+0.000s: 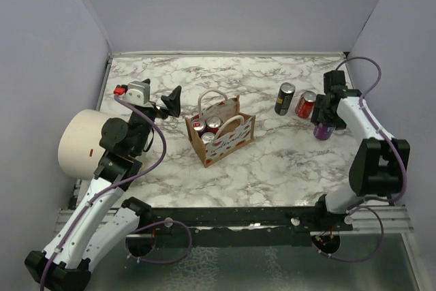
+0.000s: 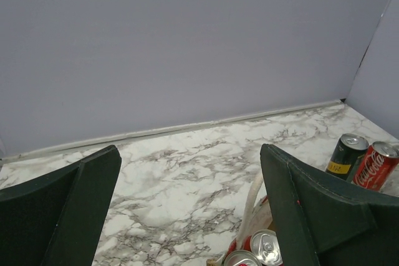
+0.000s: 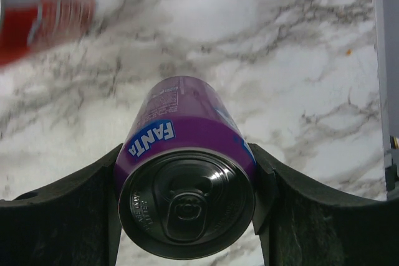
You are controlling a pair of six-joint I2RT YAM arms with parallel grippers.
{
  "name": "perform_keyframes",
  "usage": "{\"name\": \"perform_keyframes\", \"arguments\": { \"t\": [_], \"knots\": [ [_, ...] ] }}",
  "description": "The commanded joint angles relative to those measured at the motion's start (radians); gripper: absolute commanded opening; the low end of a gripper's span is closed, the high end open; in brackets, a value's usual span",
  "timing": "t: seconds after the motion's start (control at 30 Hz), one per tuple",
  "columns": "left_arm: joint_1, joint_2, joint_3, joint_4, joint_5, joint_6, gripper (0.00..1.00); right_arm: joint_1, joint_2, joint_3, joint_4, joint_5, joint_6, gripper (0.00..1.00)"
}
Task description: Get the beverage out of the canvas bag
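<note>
The marble counter (image 1: 286, 161) fills the view, with a large cream cylinder (image 1: 80, 142) at its left edge. The canvas bag (image 1: 228, 142) stands upright near the middle, handles up, and I can see silver-topped cans (image 1: 206, 126) inside it.

My right gripper (image 1: 328, 115) is out at the right side, well apart from the bag. It is pinching a purple Fanta can (image 3: 187, 179) by its sides, just below the lid, with the can upright between the fingers. Just beside it stand a red can (image 1: 305, 104) and a dark can (image 1: 285, 98). My left gripper (image 1: 170, 102) hangs spread wide and holding nothing, near the bag's left side.

I judge the step in hand to be setting this can down. I cannot tell whether its base touches the counter. To do it well, I'd keep the can vertical and clear of the red can. I'd let go only once it sits flat, then lift straight up so the fingers don't tip it.
</note>
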Motion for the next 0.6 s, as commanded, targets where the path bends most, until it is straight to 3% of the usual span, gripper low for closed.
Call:
{"name": "perform_keyframes", "arguments": {
  "t": [0.0, 0.13, 0.3, 0.57],
  "knots": [
    [-0.024, -0.018, 0.002, 0.015, -0.008, 0.016, 0.97, -0.082, 0.144, 0.151, 0.172, -0.025, -0.063, 0.02],
    [-0.047, -0.023, 0.003, 0.011, -0.012, 0.027, 0.97, -0.143, 0.244, 0.242, 0.182, -0.088, -0.068, 0.02],
    [-0.069, -0.022, 0.002, 0.010, -0.016, 0.029, 0.97, -0.154, 0.331, 0.332, 0.172, -0.066, -0.100, 0.02],
    [-0.085, -0.009, 0.003, 0.007, -0.016, 0.034, 0.97, -0.157, 0.407, 0.387, 0.137, -0.152, -0.105, 0.02]
  ]
}}
